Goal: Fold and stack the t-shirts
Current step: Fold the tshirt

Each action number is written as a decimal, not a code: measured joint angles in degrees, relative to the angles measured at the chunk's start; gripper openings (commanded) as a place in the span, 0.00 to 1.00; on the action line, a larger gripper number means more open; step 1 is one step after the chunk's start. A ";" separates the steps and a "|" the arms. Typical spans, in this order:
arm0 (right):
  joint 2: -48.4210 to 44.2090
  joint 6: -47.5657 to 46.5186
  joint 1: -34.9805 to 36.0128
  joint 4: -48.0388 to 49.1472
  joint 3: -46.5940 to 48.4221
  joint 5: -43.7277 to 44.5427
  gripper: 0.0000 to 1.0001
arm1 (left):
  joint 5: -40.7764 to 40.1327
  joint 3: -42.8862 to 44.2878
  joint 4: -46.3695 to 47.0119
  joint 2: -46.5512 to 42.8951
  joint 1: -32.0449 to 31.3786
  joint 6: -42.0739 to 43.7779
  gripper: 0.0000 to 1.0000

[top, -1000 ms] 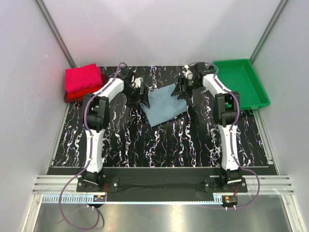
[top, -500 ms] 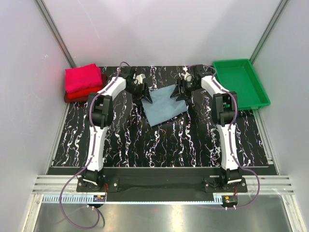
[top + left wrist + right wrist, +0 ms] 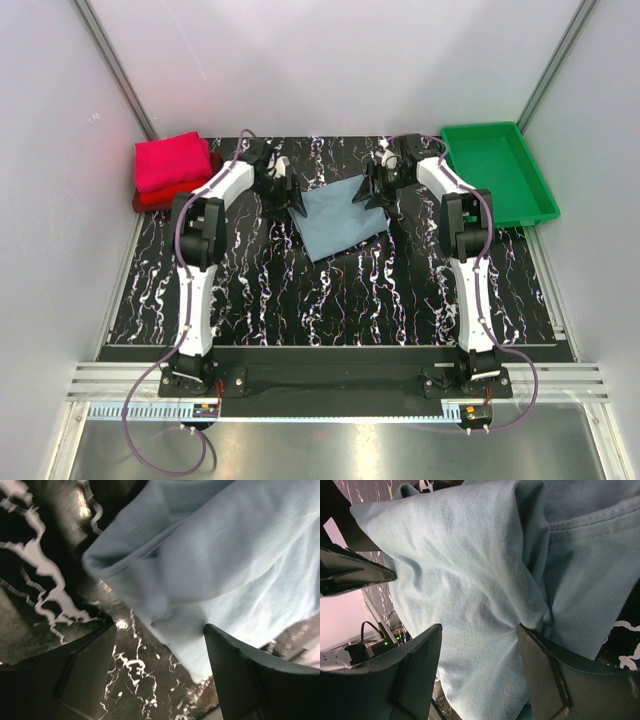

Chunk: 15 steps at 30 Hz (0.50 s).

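Marbled table (image 3: 350, 290): grey-blue t-shirt (image 3: 340, 220) between both arms' fingers (image 3: 415, 665).

Top view high, looking down, wrist views close, all sharing grey-blue t-shirt (image 3: 340, 222)

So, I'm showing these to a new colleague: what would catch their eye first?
A grey-blue shirt lies in the middle, with the left gripper and right gripper open at its left and right edges. A folded pink shirt sits on a red one in the far left corner, and a green tray at far right.
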 measured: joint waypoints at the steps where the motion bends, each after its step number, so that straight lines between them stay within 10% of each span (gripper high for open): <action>1: -0.17 0.04 0.00 0.15 -0.28 0.02 0.70 | 1.36 -0.96 0.48 -0.28 0.63 -0.57 0.80; 15: -3.30 0.15 0.11 0.02 -5.03 1.64 0.72 | 33.59 -2.56 12.46 8.11 3.34 -14.03 0.70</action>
